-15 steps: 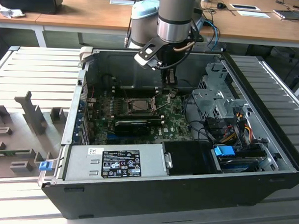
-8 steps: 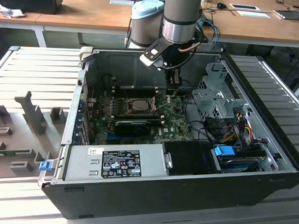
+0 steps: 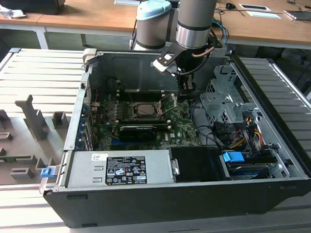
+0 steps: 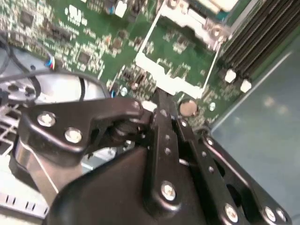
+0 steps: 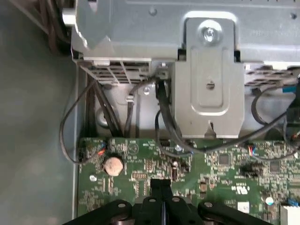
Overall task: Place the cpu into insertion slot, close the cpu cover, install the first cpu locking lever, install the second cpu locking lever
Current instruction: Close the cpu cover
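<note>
- A pale grey square, taken to be the cpu [image 3: 144, 110], is seen lying flat inside the insertion slot [image 3: 131, 110] on the motherboard.
- The cpu cover [image 4: 168, 77] is raised off the slot, hinged up on the side of the slot towards the exterior view's right. Green board is seen through its window.
- The gripper [image 4: 159, 96] is held at the cover's free edge, on the far side of the cover from the slot. Its fingers are pressed together with no gap. Whether the thin edge is touched or pinched cannot be told.
- A coin cell battery [image 4: 188, 108] lies just beside the fingertips, farther from the slot than the cover.
- The grey power-supply box [image 3: 118, 169] sits well apart from the slot, at the near wall of the case.
- The placing step is judged done, and closing the cover is judged the step in hand.
- A push on the free edge towards the slot is called for, so that the frame is laid flat over the cpu without the chip being shifted.
</note>
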